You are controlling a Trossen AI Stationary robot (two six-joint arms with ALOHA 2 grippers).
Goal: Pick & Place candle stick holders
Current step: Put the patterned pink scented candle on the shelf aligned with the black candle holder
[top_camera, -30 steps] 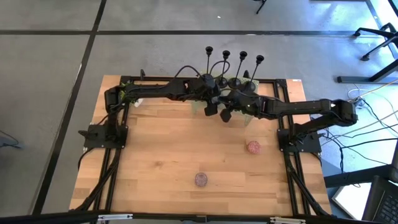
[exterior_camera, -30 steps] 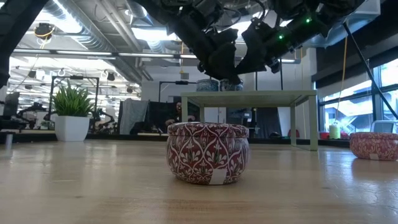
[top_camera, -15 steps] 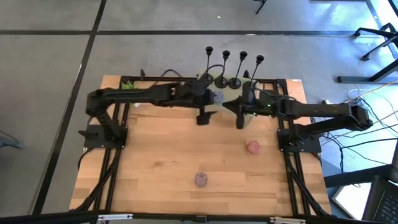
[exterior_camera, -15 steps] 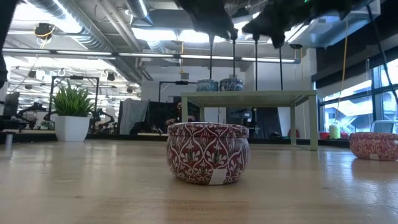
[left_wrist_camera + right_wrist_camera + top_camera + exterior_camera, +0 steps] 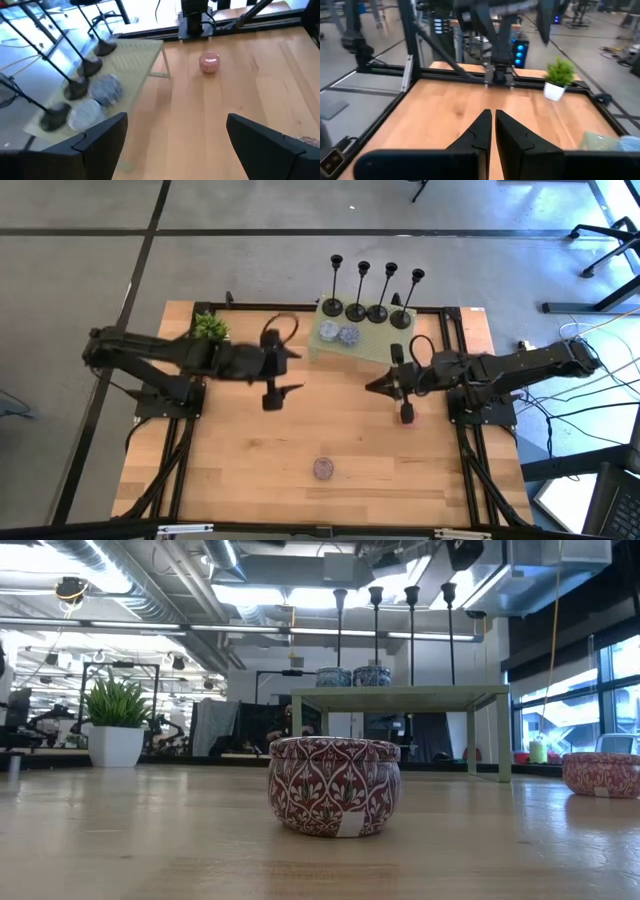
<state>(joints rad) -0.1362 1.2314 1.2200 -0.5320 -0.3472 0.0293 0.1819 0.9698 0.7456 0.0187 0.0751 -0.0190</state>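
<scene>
With all four candle stick holders (image 5: 373,290) stood on the far green stand (image 5: 362,345), both arms should be parked clear; the left gripper (image 5: 272,385) is spread wide and empty, the right gripper (image 5: 396,380) closed on nothing.

No readable text, labels, brands or numbers anywhere. Patterned tin (image 5: 334,785) carries small pale tag at base; print too small to read.

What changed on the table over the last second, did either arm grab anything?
Both arms pulled back from the small green table toward their own sides. The left gripper is open and empty; the right gripper is shut on nothing, above the pink tin. The four candle stick holders and the front tin stayed put.
</scene>
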